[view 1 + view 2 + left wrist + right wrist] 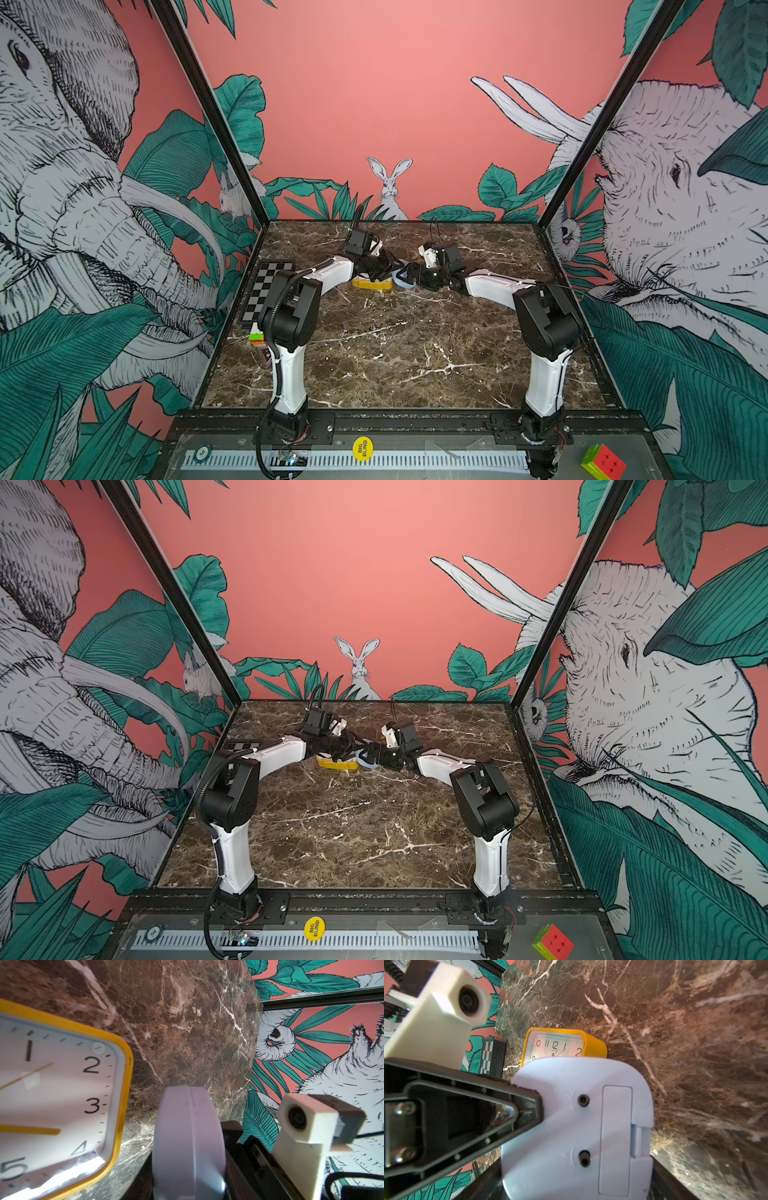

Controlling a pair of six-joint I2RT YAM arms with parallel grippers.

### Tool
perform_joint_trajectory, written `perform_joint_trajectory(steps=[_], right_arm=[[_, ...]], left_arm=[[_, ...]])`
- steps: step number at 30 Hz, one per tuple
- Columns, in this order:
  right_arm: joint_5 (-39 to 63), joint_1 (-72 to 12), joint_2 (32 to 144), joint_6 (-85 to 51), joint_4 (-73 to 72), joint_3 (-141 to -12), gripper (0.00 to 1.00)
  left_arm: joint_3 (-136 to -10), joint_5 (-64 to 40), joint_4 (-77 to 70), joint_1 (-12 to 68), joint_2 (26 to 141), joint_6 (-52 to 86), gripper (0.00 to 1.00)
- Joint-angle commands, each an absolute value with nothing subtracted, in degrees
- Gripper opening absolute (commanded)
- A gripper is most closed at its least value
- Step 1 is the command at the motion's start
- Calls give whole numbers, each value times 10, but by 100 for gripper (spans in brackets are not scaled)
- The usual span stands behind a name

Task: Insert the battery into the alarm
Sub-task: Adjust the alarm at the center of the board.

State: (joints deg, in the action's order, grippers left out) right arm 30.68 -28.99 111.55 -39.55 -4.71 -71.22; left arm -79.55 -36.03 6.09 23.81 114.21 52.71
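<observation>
Pale-blue alarm (571,1126) up off table (395,353), far middle, between both arms. Its back faces right wrist camera, so you can see battery cover (614,1138): shut. Right jaws spread wide across alarm's sides, not gripping it. Left jaws: one finger (527,1097) pressed on alarm's back, other on its front, alarm clamped between them. Battery nowhere visible. Yellow clock (372,284) lies face-up just below; keep clear.

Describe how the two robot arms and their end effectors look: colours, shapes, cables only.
Both arms pair white link shells with black joint housings. The left arm carries a ribbed black conduit; the right arm trails thin black wire. Cream camera blocks sit at the wrists. The right end effector has black triangular fingers.
</observation>
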Motion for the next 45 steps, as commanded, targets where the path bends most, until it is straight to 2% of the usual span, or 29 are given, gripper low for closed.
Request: perform_joint_trajectory(steps=[1,11,14,19,24,34,45], right_arm=[[295,-291,1082,-363,-56,-688,97],[255,-299,987,-255,-67,-576,98],[176,-332,928,-140,-62,-549,98],[-26,-427,886,111,-107,-521,96],[-84,-456,931,234,-138,-536,93],[-214,-483,1021,270,-216,-565,88],[-255,-487,1054,254,-257,-586,62]], left_arm=[[-809,-368,47,241,1130,539,27],[-814,-355,61,241,1124,556,22],[-815,-351,74,242,1120,564,22],[-825,-349,109,242,1114,581,22],[-843,-349,139,244,1110,580,21],[-844,-349,156,250,1101,588,21],[-841,-355,161,250,1101,595,21]])
